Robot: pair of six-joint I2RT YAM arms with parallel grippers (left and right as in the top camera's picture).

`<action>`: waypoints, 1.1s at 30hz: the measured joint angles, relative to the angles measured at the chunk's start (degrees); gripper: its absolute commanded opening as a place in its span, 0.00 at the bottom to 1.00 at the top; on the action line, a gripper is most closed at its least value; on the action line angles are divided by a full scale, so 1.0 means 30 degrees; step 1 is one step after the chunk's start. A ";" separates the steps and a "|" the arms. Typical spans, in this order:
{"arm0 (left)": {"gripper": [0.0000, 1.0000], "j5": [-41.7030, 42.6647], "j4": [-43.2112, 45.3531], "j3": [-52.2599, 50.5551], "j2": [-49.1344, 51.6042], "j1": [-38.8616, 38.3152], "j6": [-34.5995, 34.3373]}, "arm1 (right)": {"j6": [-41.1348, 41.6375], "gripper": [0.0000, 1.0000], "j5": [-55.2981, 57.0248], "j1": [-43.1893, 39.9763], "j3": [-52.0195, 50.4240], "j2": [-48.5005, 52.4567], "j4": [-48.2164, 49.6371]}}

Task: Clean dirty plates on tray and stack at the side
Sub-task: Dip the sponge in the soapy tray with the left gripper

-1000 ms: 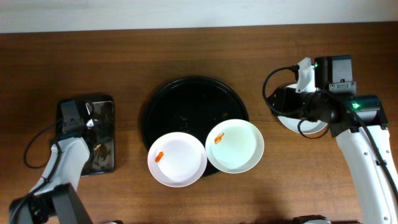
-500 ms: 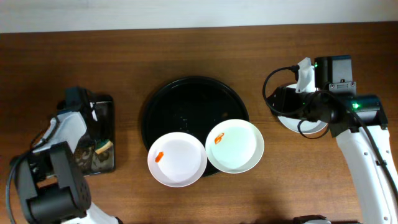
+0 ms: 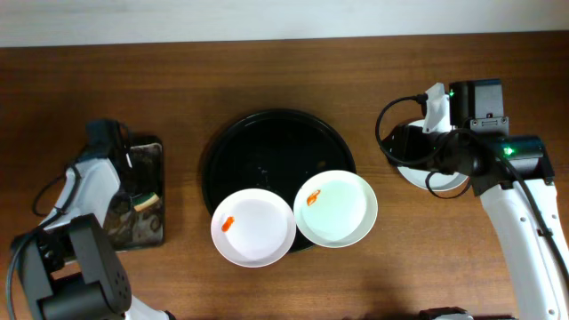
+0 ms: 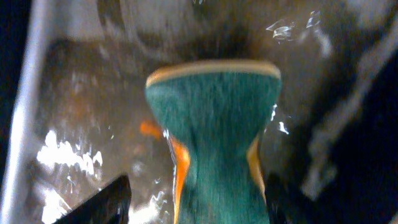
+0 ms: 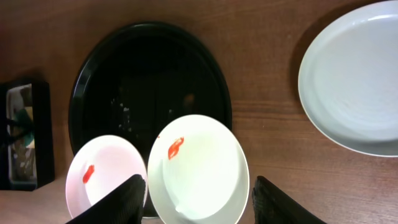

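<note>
The large round black tray (image 3: 267, 147) sits mid-table. Two dirty plates rest on its front edge, each with an orange smear: a white one (image 3: 253, 227) and a pale green one (image 3: 336, 209). Both show in the right wrist view, white (image 5: 102, 171) and green (image 5: 199, 168). A third plate (image 3: 433, 178) lies on the table at the right, partly under my right arm; no smear shows on it in the right wrist view (image 5: 357, 74). My right gripper (image 5: 199, 208) is open and empty, high above the plates. My left gripper (image 4: 196, 202) is open, fingers either side of a green sponge (image 4: 214, 124).
The sponge (image 3: 147, 202) lies in a small rectangular black tray (image 3: 142, 227) at the left, wet and glossy inside. The left arm (image 3: 89, 191) reaches over that tray. The right arm's cable (image 3: 384, 120) loops beside the round tray's right side.
My left gripper has opened over the small tray and the sponge has come into view in it. The right arm and the plates have not moved.
</note>
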 measured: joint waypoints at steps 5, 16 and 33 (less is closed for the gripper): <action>0.00 -0.0109 0.4867 -0.2616 -0.0066 -0.0029 -0.0007 | -0.0007 0.57 0.0007 0.0000 0.0000 0.0000 -0.0138; 0.61 -0.0117 0.3344 -0.2667 -0.3031 -0.0029 0.1239 | 0.0007 0.57 0.0007 0.0000 0.0000 0.0000 -0.0291; 0.61 0.0109 0.0641 -0.1253 -0.3526 -0.0029 0.1107 | 0.0007 0.57 0.0007 0.0000 0.0000 0.0000 -0.0328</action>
